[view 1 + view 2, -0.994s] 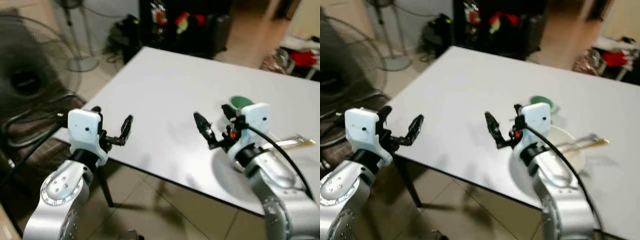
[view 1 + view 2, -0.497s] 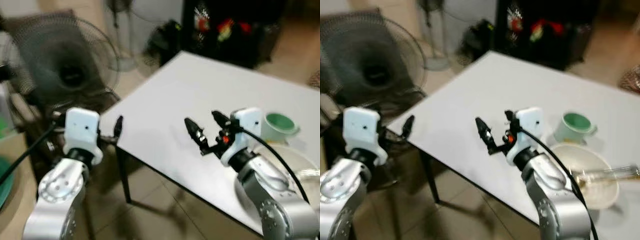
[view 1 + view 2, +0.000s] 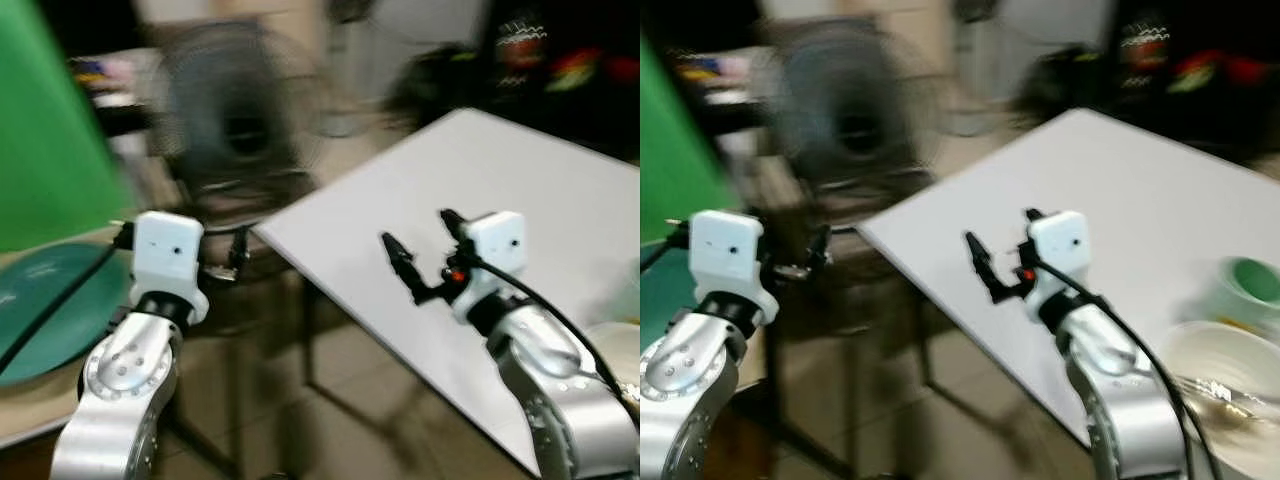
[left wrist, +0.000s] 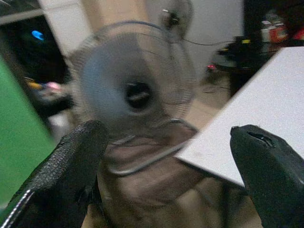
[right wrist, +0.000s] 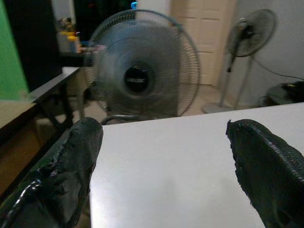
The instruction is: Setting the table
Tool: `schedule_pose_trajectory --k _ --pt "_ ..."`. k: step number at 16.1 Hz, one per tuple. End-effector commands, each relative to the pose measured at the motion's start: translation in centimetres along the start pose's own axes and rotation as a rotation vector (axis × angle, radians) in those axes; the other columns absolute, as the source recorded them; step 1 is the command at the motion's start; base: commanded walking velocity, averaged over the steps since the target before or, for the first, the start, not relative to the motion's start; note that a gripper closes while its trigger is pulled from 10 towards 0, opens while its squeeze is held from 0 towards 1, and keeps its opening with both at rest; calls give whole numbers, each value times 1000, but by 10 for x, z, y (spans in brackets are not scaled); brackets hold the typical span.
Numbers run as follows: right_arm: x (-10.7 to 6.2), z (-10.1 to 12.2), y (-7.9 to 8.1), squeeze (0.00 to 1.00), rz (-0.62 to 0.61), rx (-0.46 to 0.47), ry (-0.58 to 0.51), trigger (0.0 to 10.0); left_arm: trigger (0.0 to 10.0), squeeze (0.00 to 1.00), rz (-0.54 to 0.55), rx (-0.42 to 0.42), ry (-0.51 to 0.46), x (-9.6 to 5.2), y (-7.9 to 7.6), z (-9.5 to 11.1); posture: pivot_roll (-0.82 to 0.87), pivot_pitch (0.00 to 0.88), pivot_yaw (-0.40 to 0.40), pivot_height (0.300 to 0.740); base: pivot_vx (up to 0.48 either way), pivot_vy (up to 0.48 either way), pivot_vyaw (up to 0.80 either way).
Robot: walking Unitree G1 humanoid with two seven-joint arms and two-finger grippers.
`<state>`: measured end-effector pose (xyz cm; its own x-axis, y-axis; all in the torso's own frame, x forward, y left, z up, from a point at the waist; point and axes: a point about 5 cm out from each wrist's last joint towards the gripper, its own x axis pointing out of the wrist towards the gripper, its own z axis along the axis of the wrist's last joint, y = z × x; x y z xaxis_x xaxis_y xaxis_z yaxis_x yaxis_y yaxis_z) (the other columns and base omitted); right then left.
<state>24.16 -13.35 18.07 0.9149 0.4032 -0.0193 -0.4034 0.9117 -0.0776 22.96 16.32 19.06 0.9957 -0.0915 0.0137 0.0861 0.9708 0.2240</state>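
White tabletop [image 3: 1160,200] spreads toward 2 o'clock; left gripper [image 4: 156,156] and right gripper [image 5: 161,161] gape wide, empty. Blurred view risks clipping the fan [image 5: 141,71] at 11 o'clock.

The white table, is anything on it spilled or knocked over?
Nothing stands out. On the white table, the green cup stands upright beside the white bowl, with nothing spilled around them. Both tools, left and right, are open, holding nothing.

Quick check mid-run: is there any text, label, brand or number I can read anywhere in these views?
No readable text.
Fan: its dark hub badge is too blurred to read.
Green round plate: faint pale marks, too blurred to read.
Left hand and right hand: no lettering shows on them.
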Motion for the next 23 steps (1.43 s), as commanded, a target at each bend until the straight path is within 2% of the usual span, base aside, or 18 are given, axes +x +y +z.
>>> schedule_pose_trajectory --k 1,3,5,7,11,17,18,19,20,22,23 --pt "3 6 7 1000 43 -8 -19 10000 10000 0 29 36 -15 0 5 4 -56 33 29 740 0 0 800" --pt "3 7 7 1000 34 9 -20 10000 10000 0 35 39 -12 -2 5 3 -55 36 24 740 0 0 800" --pt "4 -1 6 1000 16 103 4 10000 10000 0 41 24 -1 -6 2 2 -51 39 13 740 0 0 800" --pt "6 -7 9 1000 33 160 21 10000 10000 0 36 25 11 -8 1 0 -48 40 8 740 0 0 800" --pt "4 -13 21 1000 117 179 52 10000 10000 0 15 -3 -13 -9 3 3 -48 42 9 740 0 0 800" --pt "4 -18 25 1000 119 212 77 10000 10000 0 13 -4 -25 -10 5 6 -40 48 7 740 274 0 667" --pt "5 -18 22 698 88 210 75 10000 10000 0 12 -2 -17 -12 7 5 -35 49 2 740 289 0 0" --pt "5 -17 22 0 89 216 71 10000 10000 0 13 -2 -16 -13 7 5 -33 49 0 740 285 0 0" --pt "6 -16 22 0 96 207 72 10000 10000 0 14 -1 -14 -14 7 5 -31 48 -1 740 289 0 0" --pt "9 -7 18 0 68 145 -38 10000 10000 0 4 1 -8 -15 8 4 -28 41 -6 740 289 0 0" --pt "9 -11 15 0 53 144 24 10000 10000 0 -4 4 -7 -15 8 3 -29 40 -7 740 289 0 0"
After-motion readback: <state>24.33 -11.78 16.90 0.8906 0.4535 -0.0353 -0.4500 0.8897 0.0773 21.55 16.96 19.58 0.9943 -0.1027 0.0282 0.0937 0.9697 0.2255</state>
